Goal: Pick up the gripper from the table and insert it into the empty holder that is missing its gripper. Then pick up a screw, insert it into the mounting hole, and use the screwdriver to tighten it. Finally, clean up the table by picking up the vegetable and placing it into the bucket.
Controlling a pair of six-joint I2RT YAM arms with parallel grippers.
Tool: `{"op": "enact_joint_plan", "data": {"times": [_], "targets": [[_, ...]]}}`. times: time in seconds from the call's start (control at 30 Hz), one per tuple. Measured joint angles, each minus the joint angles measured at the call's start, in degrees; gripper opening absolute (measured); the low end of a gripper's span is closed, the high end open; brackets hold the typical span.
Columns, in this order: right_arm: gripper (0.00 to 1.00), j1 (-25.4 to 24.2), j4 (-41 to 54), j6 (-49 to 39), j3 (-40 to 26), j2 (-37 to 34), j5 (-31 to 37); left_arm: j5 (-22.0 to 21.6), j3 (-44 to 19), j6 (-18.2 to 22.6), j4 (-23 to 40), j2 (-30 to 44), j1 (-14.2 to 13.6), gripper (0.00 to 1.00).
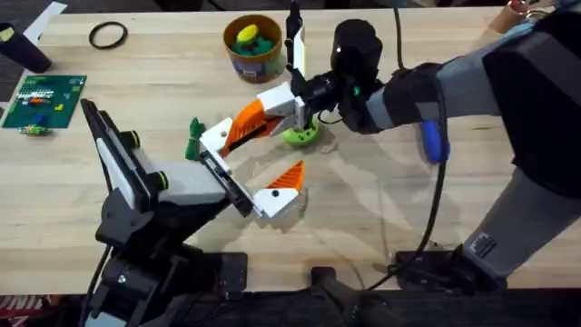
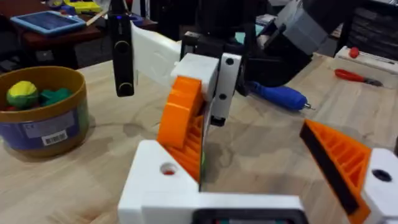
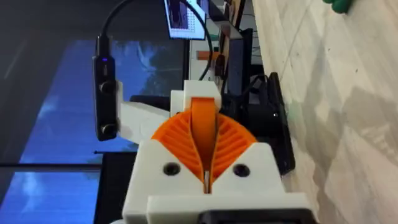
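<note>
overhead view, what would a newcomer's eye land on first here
The bright orange gripper finger at mid-table, clamped in the right gripper and held against the white holder on the left arm's tip. Next, the yellow-rimmed bucket at the far edge with yellow and green toy vegetables inside. The blue screwdriver lies to the right.

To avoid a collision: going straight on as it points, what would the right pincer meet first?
Probably the holder on the left arm; the gripper it carries seems to touch it.
</note>
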State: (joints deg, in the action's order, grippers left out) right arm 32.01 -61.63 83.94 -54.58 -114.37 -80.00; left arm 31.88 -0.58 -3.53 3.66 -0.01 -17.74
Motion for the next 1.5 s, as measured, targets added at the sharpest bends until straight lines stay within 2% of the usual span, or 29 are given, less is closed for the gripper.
{"op": "enact_joint_plan", "data": {"times": [0.3,1.3,1.37,1.4,1.5], "targets": [[0.014,0.3,2.5,0.0,-1.5,-0.1,-0.9,-0.1,0.0,0.1,0.0,0.0,0.0,0.986],[0.008,0.4,2.5,-0.2,-1.6,-0.3,-0.9,-0.2,0.0,0.0,0.0,0.0,0.0,0.986],[0.086,0.4,2.6,-0.1,-1.6,-0.3,-0.9,-0.2,0.0,0.1,0.0,0.0,0.0,0.986],[0.179,0.4,2.6,-0.2,-1.6,-0.3,-0.8,-0.1,0.0,0.1,0.0,0.0,0.0,0.986],[0.633,0.8,2.8,-0.2,-1.6,-0.6,-0.8,0.1,0.0,0.3,0.0,0.0,0.0,0.986]]}}
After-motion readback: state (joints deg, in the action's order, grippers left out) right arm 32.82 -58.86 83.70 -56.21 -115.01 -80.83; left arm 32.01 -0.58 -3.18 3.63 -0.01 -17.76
